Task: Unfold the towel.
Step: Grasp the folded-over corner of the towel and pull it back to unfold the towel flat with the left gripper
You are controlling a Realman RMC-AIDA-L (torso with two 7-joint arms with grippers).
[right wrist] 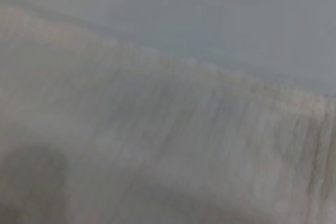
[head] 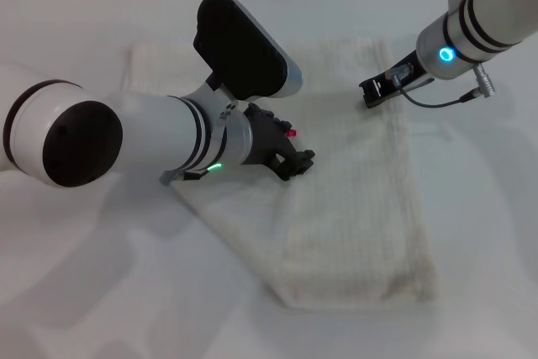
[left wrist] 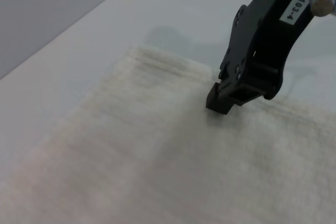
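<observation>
The towel [head: 353, 208] is a cream-white ribbed cloth lying folded on the white table [head: 84, 292]. A small red part [head: 291, 133] shows on my left gripper [head: 298, 161], which hovers low over the towel's centre. My right gripper [head: 370, 94] is down on the towel near its far right edge. The left wrist view shows this right gripper [left wrist: 218, 103], black, with its tips together and pressed into the towel [left wrist: 131, 156]. The right wrist view shows the towel [right wrist: 157, 129] from very close, with bare table across the top.
My bulky left arm [head: 126, 136] lies across the towel's left part and hides it. A grey cable [head: 454, 98] loops from the right wrist. Bare white table surrounds the towel, with a wall seam at the far edge.
</observation>
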